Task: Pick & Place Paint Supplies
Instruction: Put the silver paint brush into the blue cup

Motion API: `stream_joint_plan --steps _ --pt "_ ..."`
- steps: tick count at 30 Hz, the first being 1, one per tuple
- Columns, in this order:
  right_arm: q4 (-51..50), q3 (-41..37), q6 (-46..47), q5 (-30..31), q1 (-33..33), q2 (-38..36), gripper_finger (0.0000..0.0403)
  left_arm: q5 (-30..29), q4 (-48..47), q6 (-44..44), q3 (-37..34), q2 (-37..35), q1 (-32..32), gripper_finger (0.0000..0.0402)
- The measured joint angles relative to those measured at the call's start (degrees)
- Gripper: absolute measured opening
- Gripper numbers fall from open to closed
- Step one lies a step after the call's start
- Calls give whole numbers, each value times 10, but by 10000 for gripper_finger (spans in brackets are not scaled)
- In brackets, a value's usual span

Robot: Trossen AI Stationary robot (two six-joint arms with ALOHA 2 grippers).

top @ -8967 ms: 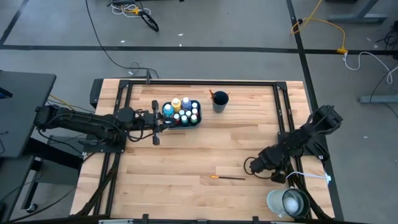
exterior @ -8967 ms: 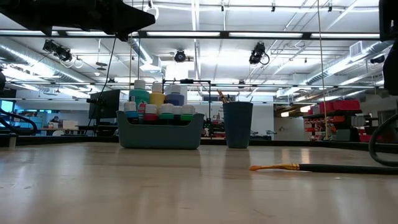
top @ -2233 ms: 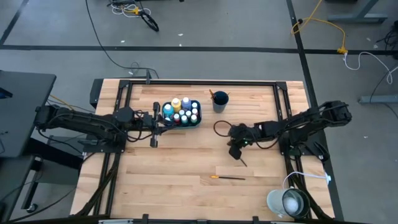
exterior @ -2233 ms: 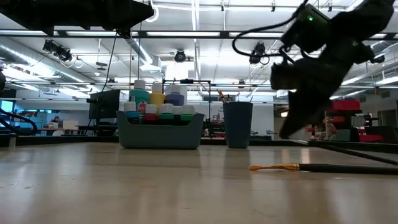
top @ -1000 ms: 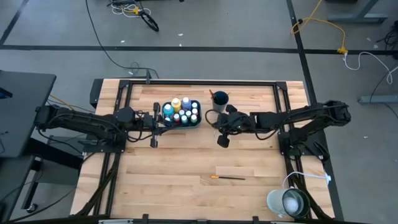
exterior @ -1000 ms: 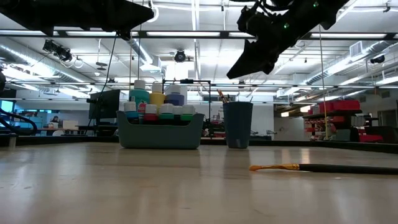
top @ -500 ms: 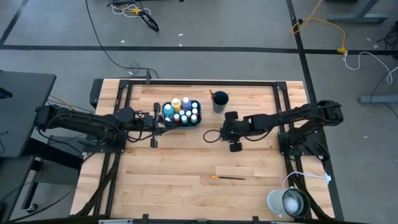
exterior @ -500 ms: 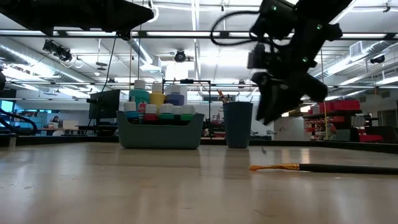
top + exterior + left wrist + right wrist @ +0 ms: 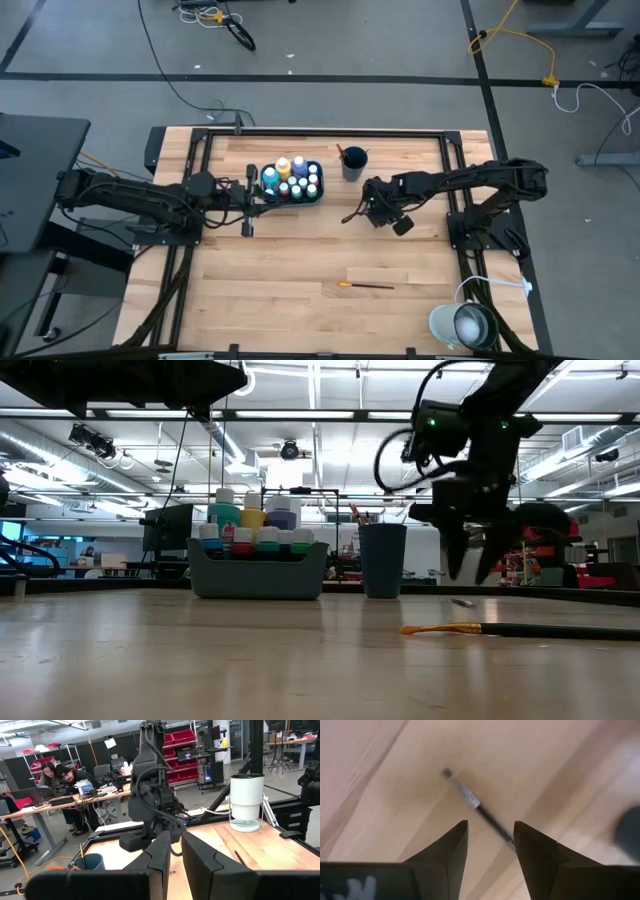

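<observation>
A pale wooden surface (image 9: 300,250) framed by black rails carries a teal rectangular tray (image 9: 292,196) toward its far edge, left of centre. The tray is packed with small white-capped paint bottles (image 9: 291,178) in blue, yellow, purple and white. Just right of it, also near the far edge, stands a dark blue round cup (image 9: 354,162) with thin wooden-handled paintbrushes (image 9: 341,153) poking out of it.

The right end effector (image 9: 382,212) hangs over the middle of the surface, right of centre and nearer than the cup, its two dark fingers spread apart and holding nothing. Directly under it a thin dark-handled paintbrush (image 9: 476,805) lies flat on the wood, visible between the fingers in the right wrist view.

Another thin paintbrush with an orange tip (image 9: 365,286) lies flat closer to the near edge, well apart from the tray.

The left end effector (image 9: 250,197) sits beside the tray's left end, its fingers nearly together with only a narrow gap, gripping nothing I can see.
</observation>
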Motion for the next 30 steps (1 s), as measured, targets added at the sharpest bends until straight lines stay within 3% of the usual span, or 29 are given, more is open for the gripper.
stream_joint_plan --steps 11,19,30 --pt "-6 4 -106 19 -3 82 162 2 2 -4 0 0 0 55" --pt "-1 2 -120 16 -3 85 159 2 1 -7 0 0 0 55" --pt "-11 0 -159 -16 4 84 67 2 1 -8 0 0 0 55"
